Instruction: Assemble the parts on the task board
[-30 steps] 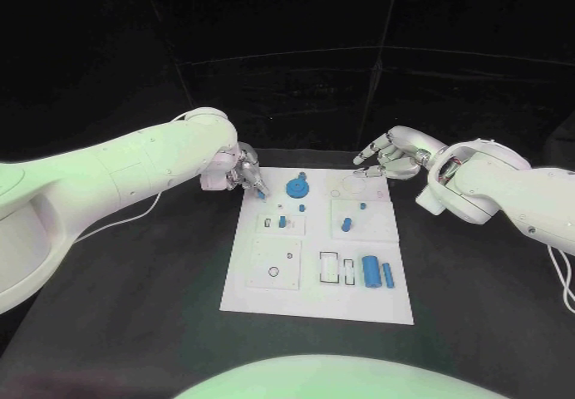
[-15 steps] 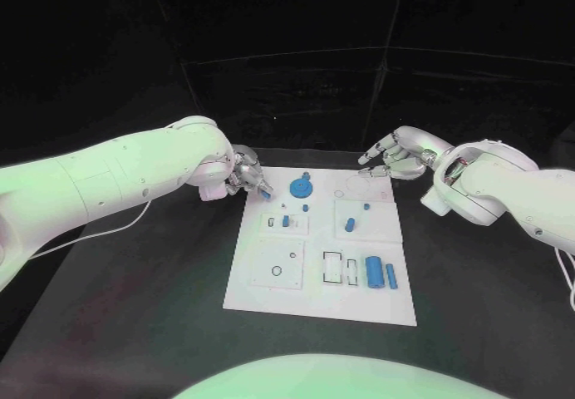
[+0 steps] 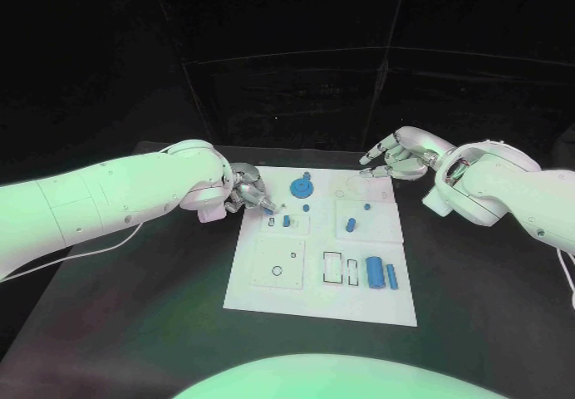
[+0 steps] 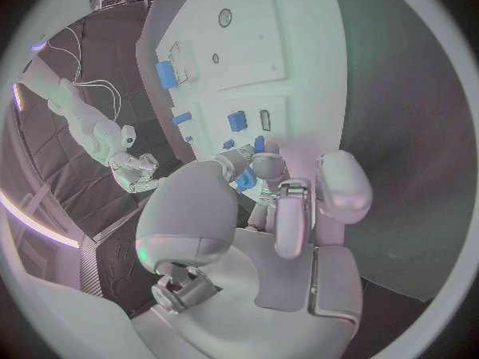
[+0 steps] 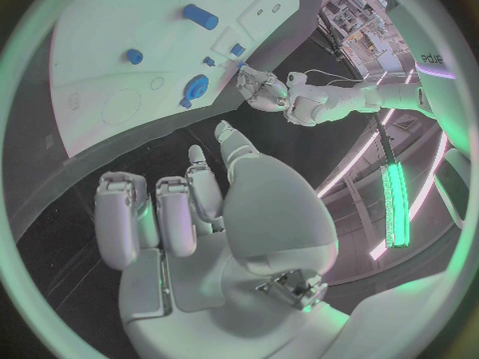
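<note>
1. We see the task board (image 3: 321, 274) lying flat in the middle of the black table (image 3: 144, 316), with blue parts spread over its far and right-hand areas.
2. We read the left hand (image 3: 248, 191) at the board's far left edge as pinching a small blue part (image 4: 247, 180) between thumb and fingertip; the left wrist view shows blue caught there.
3. We judge the step in hand to be carrying that part toward a seat, probably the small recesses (image 3: 278, 222) just beside the hand.
4. The next move calls for lining the part over its hole and lowering it squarely.
5. The right hand (image 3: 401, 156) hovers off the board's far right corner, fingers apart and holding nothing.
6. The held part's shape is mostly hidden by the fingers, so we cannot tell which recess suits it.
</note>
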{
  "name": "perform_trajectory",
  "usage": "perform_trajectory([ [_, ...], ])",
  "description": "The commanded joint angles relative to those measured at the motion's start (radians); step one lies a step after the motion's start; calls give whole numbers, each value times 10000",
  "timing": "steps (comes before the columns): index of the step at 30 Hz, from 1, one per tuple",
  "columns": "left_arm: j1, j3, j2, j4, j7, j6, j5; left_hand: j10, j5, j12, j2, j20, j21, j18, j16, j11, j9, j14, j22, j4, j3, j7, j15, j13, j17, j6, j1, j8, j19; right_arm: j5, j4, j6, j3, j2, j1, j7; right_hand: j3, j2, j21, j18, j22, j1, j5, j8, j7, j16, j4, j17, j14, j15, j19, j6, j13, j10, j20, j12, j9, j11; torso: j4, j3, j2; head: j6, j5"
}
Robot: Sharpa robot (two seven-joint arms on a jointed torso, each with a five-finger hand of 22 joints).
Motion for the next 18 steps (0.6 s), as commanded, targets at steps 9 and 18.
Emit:
perform_trajectory([
  [9,-175,3,-46,383,135,-307,-836,61,-13,63,50,-24,40,-51,0,-4,10,998,15,-831,893,-59,-34,42,2371,43,-43,30,40,-21,-6,28,7,13,15,53,-92,75,-66,88,875,27,60,58,16,-46,6,893,631,-39,48,51,102,-52,-24,-66,-7,-27,-1,-7,23,-24,10],
  [18,-218,1,-33,325,-39,0,-878,73,-13,71,19,-26,35,-49,1,-9,13,999,7,-839,920,-67,-37,46,2373,51,-62,41,40,-21,-4,32,7,7,14,50,-92,75,-66,88,875,27,60,58,16,-46,6,893,631,-39,48,51,102,-52,-24,-66,-7,-27,-10,0,8,-50,8],
])
